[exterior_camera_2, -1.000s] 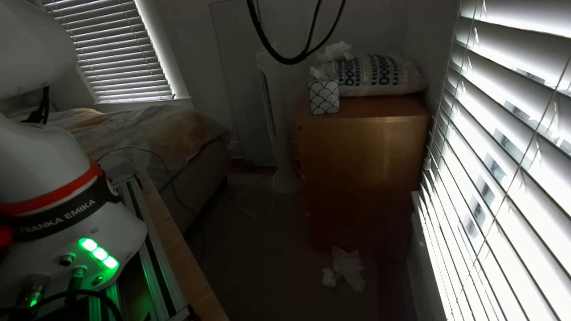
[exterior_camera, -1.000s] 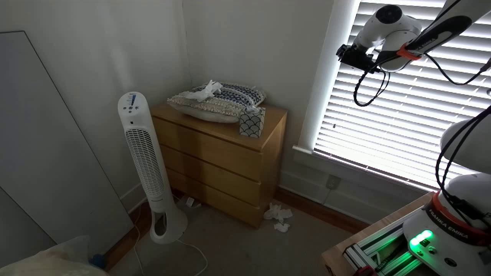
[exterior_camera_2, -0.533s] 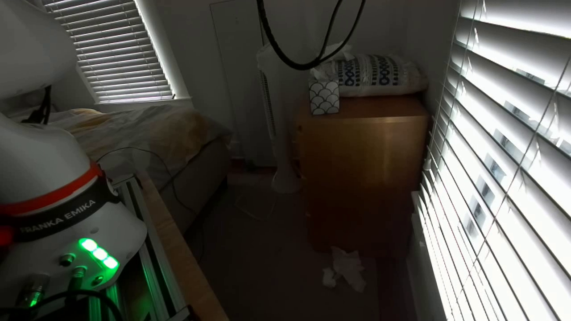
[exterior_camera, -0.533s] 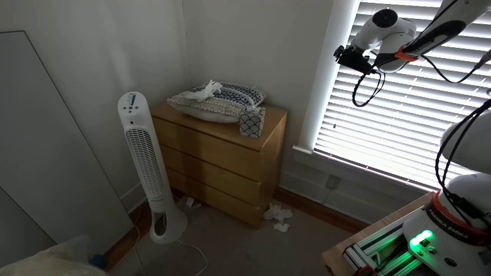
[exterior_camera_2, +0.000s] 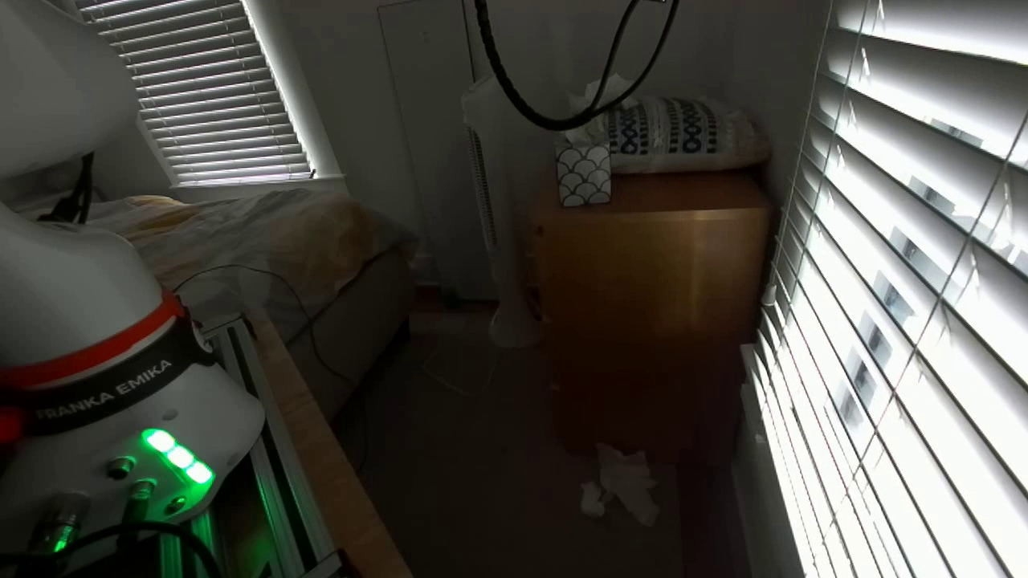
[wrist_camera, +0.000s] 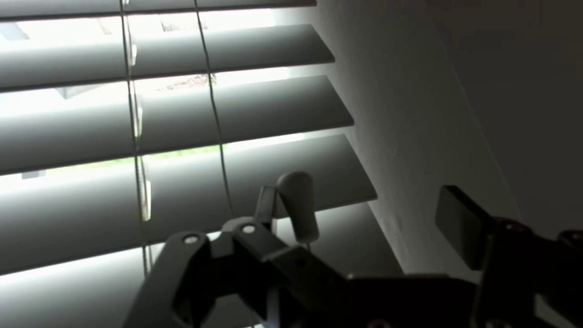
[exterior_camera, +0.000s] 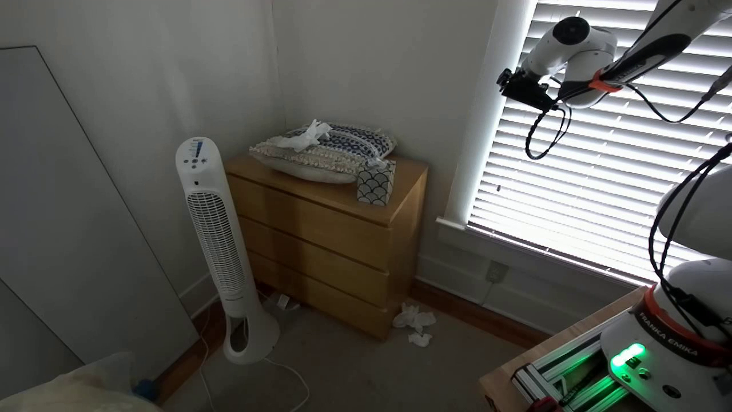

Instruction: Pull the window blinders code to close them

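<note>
The white window blinders [exterior_camera: 572,194] have thin horizontal slats with bright gaps; they also show in an exterior view [exterior_camera_2: 915,265] and in the wrist view [wrist_camera: 282,107]. In the wrist view, a pale cord tassel [wrist_camera: 298,207] sits between my two fingers, right beside the left-hand fingertip; I cannot tell whether they touch. My gripper [wrist_camera: 364,214] is open, its right-hand finger well away from the tassel. A thin cord [wrist_camera: 214,100] runs down the slats. In an exterior view my gripper [exterior_camera: 504,80] is at the window's edge. Another small tassel [exterior_camera: 498,187] hangs lower on the blinders.
A wooden dresser [exterior_camera: 320,212] with a pillow [exterior_camera: 343,146] and a tissue box [exterior_camera: 376,184] stands beside the window. A white tower fan [exterior_camera: 220,246] stands by it. Crumpled tissues [exterior_camera: 414,318] lie on the floor. A bed [exterior_camera_2: 265,233] stands under a farther window.
My arm and gripper have moved slightly left and down in an exterior view. The arm's hanging cable has swung right in an exterior view, where the near blinders have shifted slightly.
</note>
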Available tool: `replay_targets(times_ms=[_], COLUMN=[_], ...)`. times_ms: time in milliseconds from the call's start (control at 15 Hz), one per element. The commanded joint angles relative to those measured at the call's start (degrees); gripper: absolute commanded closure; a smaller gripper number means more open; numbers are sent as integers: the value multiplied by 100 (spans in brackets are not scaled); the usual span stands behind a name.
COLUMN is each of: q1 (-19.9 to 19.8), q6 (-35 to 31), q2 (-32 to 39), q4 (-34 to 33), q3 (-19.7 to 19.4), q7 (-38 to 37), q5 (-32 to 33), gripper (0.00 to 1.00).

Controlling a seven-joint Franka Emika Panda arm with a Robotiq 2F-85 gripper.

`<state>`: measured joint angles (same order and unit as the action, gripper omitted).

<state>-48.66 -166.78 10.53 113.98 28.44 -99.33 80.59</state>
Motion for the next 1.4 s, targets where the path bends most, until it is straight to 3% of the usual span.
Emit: replay_targets(times_ms=[0, 400, 533, 600, 1133, 1200, 1267, 1333], q1=[73, 98, 135, 157, 281, 1340, 488, 679], q6=[139, 535, 813, 941, 1655, 1438, 1575, 1537], q2=[89, 9, 33, 40, 196, 112, 290, 328], q4=[-58, 198, 259, 287, 537, 564, 546, 550], q3=[-17, 45, 49, 42, 52, -1093, -168, -354], q7=[-266, -135, -130, -158, -262, -148, -267, -284], q5=[190, -180, -221, -190, -220, -482, -214, -208], gripper=[43, 89, 100, 95, 95, 95, 95, 95])
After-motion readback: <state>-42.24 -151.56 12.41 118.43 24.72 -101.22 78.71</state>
